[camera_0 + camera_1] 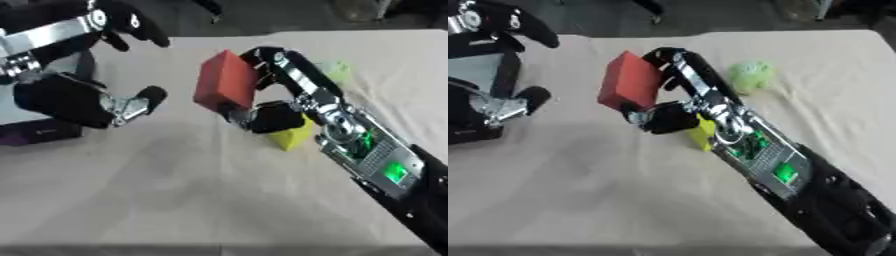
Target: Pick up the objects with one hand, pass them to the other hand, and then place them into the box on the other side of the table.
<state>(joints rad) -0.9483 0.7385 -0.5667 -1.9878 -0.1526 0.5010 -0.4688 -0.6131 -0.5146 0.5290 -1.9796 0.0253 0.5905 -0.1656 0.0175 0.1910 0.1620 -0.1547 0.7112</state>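
My right robot hand (262,107) pinches one red block (224,80) between curled fingers and thumb, holding it above the beige surface (175,190). My left robot hand (131,102) waits just to its left, fingers spread, not touching it. Under my right wrist lies one yellow block (291,137); one pale green ball (752,75) sits farther back.

Red block (226,80), yellow block (292,137), pale green ball (752,75), beige table (175,190).
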